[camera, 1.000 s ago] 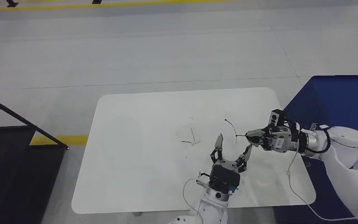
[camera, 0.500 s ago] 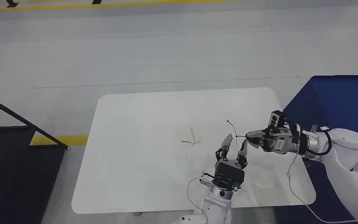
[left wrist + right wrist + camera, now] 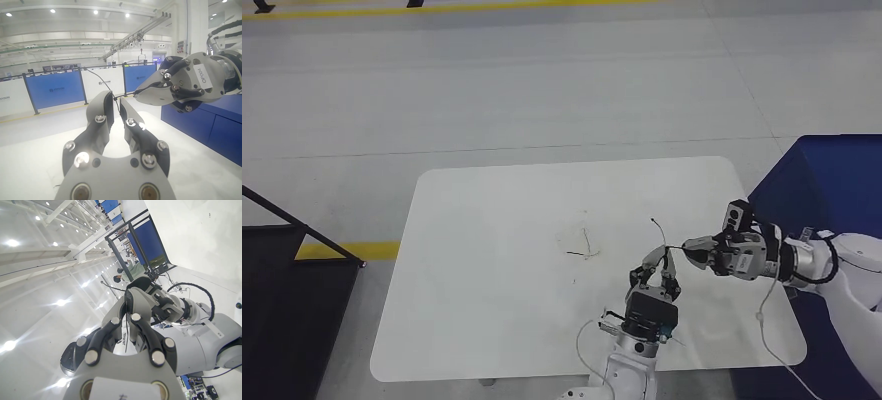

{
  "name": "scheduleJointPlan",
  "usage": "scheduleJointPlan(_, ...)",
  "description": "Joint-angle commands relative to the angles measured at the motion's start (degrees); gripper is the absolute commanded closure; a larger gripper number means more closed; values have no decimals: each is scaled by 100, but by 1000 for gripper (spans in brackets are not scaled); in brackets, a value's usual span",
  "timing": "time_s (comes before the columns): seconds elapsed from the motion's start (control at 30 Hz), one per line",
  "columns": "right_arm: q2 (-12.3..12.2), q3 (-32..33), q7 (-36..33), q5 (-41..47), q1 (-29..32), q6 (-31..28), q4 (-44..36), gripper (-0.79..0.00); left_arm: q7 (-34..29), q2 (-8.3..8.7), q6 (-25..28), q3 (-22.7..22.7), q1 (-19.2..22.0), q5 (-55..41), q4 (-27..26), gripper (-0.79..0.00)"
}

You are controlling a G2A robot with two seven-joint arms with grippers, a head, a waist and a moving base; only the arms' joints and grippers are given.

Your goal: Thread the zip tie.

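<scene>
— What is seen first, and where are the arms placed?
— A white table [image 3: 472,300] with rounded corners is seen. Both arms are held above the right half of its tabletop, toward the near edge.
— How is the right gripper found?
— The right gripper [image 3: 689,249] is brought in from the right edge. Its fingers are closed tight on the zip tie [image 3: 114,98], and the thin black strap is clamped right at the fingertips.
— And the left gripper?
— The left gripper [image 3: 117,100] is raised from the near edge and pointed away from it, its tips just beside those of the right one. Its fingers are drawn narrow, but a slim gap is left between them.
— Where is the tie placed relative to that gap?
— The tie is held in the air, off the tabletop. One stretch is passed through the gap between the left pads; whether either pad is touched cannot be told. The free end is curved up and away beyond both sets of tips.
— Is anything smaller seen?
— A few thin loose strands [image 3: 582,245] are laid near the middle of the tabletop, well apart from the grippers.
</scene>
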State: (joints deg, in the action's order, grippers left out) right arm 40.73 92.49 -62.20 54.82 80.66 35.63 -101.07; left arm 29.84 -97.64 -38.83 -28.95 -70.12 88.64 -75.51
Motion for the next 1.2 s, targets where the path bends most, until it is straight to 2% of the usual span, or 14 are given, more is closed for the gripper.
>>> scheduleJointPlan(0.0, -2, 39, 4, 16, 18, -12, 10, 0, -3, 7, -18, 13, -7, 21, -8, 0)
scheduleJointPlan(0.37, 0, 157, 12, 113, 58, -78, 13, 0, 43, 49, -72, 70, -47, 38, -50, -9)
scheduleJointPlan(0.4, 1, 161, 13, 114, 66, -84, 9, 0, 48, 55, -79, 77, -53, 35, -54, -185)
scheduleJointPlan(0.43, 1, 162, 14, 113, 70, -82, 9, 0, 48, 58, -76, 83, -55, 37, -52, -311)
scheduleJointPlan(0.47, 1, 158, 12, 106, 80, -76, -8, 0, 49, 63, -78, 87, -60, 39, -57, -348)
scheduleJointPlan(0.5, 2, 155, 17, 103, 88, -80, -18, 0, 60, 66, -87, 89, -64, 41, -66, -471)
scheduleJointPlan(0.53, 2, 150, 17, 99, 94, -84, -25, 0, 71, 69, -101, 89, -66, 51, -68, -714)
scheduleJointPlan(0.57, 3, 143, 20, 94, 102, -95, -28, 0, 76, 72, -109, 91, -71, 54, -72, -785)
scheduleJointPlan(0.6, 4, 129, 20, 82, 108, -98, -31, 0, 87, 76, -114, 93, -75, 62, -81, -760)
scheduleJointPlan(0.63, 6, 123, 16, 87, 109, -101, -29, 0, 90, 78, -119, 92, -78, 60, -86, -671)
scheduleJointPlan(0.7, 8, 108, 20, 86, 101, -98, -21, 0, 92, 85, -122, 94, -85, 60, -96, -671)
scheduleJointPlan(0.83, 10, 113, 19, 102, 72, -107, 0, 0, 83, 92, -129, 88, -95, 78, -106, -563)
scheduleJointPlan(0.93, 11, 123, 21, 111, 69, -112, 6, 0, 77, 97, -113, 80, -103, 63, -121, -391)
scheduleJointPlan(1.17, 17, 75, 41, 89, 67, -106, -17, 0, 122, 99, -82, 29, -122, -7, -143, -265)
